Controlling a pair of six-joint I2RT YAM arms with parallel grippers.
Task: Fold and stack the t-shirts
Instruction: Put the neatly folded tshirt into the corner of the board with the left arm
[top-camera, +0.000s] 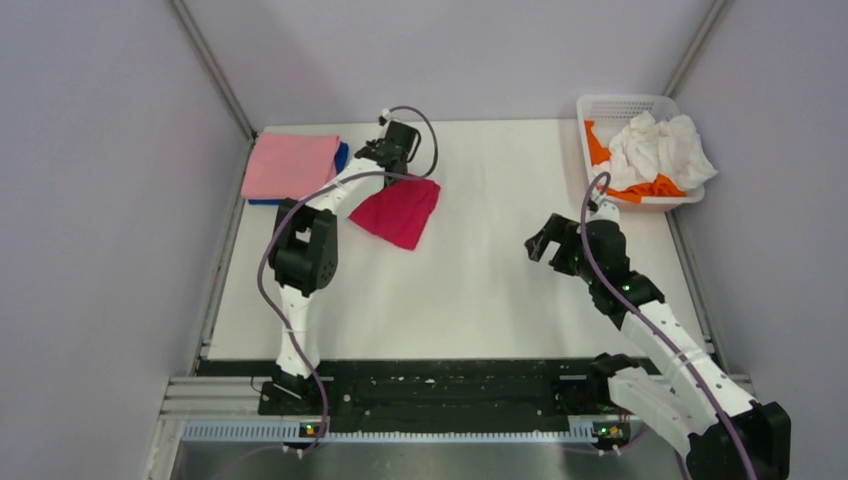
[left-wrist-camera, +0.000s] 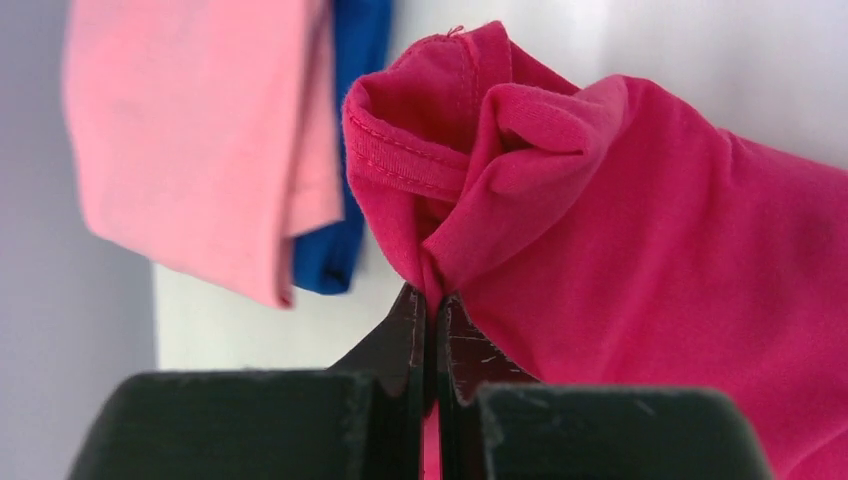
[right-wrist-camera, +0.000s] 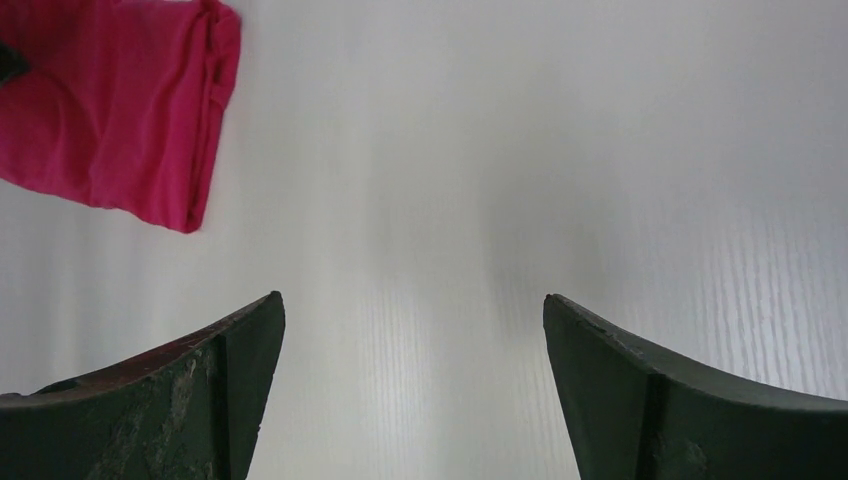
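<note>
A folded crimson-red t-shirt lies left of the table's middle; it also shows in the left wrist view and the right wrist view. My left gripper is shut on its far bunched edge. A folded light pink t-shirt lies on a blue t-shirt at the far left; both show in the left wrist view, the pink one over the blue one. My right gripper is open and empty over bare table. White and orange t-shirts fill the basket.
The white mesh basket stands at the far right corner. Grey walls close in the table on the left, back and right. A black rail runs along the near edge by the arm bases.
</note>
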